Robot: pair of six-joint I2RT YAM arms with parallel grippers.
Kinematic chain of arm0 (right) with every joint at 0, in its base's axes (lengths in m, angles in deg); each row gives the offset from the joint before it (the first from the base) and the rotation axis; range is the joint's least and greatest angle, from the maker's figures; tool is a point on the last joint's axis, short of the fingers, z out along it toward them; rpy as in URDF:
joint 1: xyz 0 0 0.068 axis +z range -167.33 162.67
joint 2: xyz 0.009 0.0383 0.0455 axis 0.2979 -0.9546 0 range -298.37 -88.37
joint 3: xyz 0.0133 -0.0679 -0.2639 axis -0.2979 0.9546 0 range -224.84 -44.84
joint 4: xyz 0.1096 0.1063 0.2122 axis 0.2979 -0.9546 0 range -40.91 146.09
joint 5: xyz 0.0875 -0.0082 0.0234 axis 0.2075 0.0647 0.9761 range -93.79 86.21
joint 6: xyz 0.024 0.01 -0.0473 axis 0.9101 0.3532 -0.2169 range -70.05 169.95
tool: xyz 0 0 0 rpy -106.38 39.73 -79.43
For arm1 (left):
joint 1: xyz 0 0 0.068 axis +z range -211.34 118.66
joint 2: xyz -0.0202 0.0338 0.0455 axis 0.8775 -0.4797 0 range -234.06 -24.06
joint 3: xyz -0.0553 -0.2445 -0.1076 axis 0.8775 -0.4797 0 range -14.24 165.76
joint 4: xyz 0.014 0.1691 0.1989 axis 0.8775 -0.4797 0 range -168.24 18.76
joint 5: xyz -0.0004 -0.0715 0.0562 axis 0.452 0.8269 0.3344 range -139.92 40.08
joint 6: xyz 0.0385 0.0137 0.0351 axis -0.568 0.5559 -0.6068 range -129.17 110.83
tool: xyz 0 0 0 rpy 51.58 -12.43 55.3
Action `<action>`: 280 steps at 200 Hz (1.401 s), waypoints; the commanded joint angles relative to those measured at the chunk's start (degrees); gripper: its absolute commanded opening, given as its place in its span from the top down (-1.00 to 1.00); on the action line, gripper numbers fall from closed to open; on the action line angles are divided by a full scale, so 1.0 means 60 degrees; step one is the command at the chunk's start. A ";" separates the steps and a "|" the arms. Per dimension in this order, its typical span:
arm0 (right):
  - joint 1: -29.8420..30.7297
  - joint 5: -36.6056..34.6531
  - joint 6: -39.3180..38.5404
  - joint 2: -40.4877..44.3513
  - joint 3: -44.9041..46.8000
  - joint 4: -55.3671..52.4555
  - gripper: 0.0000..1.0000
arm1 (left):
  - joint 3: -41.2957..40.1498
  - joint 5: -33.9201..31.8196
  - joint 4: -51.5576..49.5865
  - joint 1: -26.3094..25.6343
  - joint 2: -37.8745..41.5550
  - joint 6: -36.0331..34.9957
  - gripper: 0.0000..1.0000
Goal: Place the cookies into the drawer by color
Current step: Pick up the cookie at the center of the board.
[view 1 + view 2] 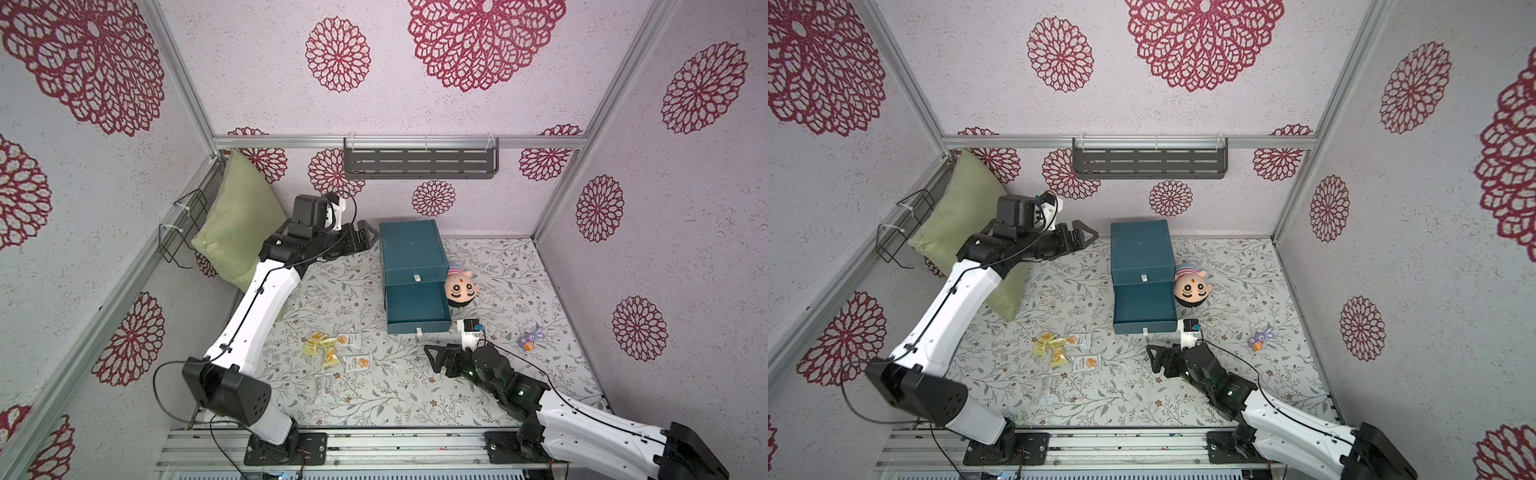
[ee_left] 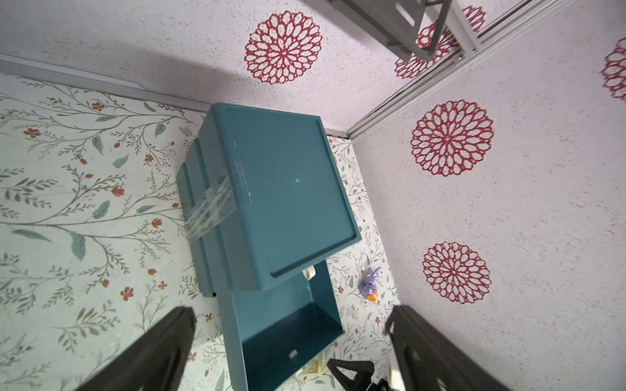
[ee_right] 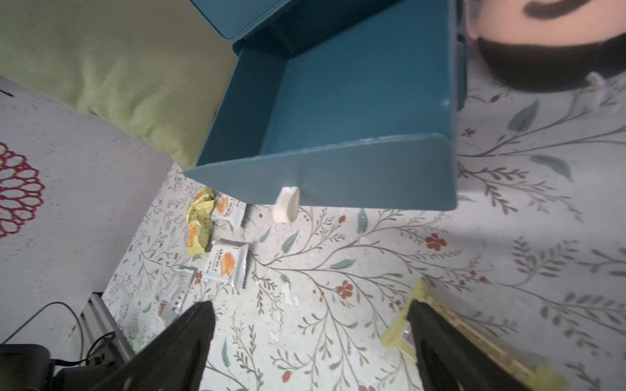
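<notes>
My left gripper [image 1: 368, 236] is up in the air near the back wall, just beside the left side of the drawer chest [image 1: 411, 249]. Its jaws are wide apart and hold nothing. My left wrist view looks down on the flat top of the chest.

The drawer chest is dark teal and stands at the back of the worktop [image 1: 395, 390]. Its top drawer is shut. A pulled-out drawer [image 1: 417, 309] under it sticks out to the front, with a small white handle [image 3: 287, 204] on its face. It is the middle one.

My right gripper [image 1: 434, 358] is low over the worktop, in front of the pulled-out drawer and a bit to its right. Its jaws are wide apart too. In my right wrist view, a yellow packet [image 3: 399, 335] shows right by one of the fingers [image 3: 450, 352]. I cannot tell if it touches the finger or just lies under it.

The rest of the cookies [image 1: 330, 357] lie in a little bunch on the worktop, in front of the chest and to its left. Some are yellow, and some are white packets [image 3: 223, 260] with an orange picture.

A pink plush head [image 1: 461, 289] lies right next to the chest on its right side. A small purple figure [image 1: 530, 340] sits further right. A green pillow [image 1: 237, 224] leans in the back left corner.
</notes>
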 commanded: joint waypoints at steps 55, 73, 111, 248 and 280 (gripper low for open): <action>-0.1746 0.1626 -0.1634 0.0109 0.0062 -0.1362 -0.87 | -0.6386 -0.1216 0.1874 0.0033 0.4471 0.1895 -0.95; -0.2008 0.1902 -0.1884 -0.0423 -0.0023 -0.1311 -0.87 | -0.7194 -0.1397 0.1803 0.0036 0.5114 0.2075 -0.95; -0.2199 0.2357 -0.2307 -0.1560 -0.0323 -0.0936 -0.86 | -0.8135 -0.1888 0.1363 0.0050 0.5881 0.2136 -0.95; -0.2257 0.2619 -0.3378 -0.3094 -0.1016 -0.1492 -0.82 | -0.8636 -0.1354 0.2156 0.0036 0.5711 0.1991 -0.95; -0.2093 0.3582 -0.3267 -0.3264 -0.0991 -0.1657 -0.69 | -0.8884 -0.1305 0.2468 0.0031 0.5674 0.2064 -0.95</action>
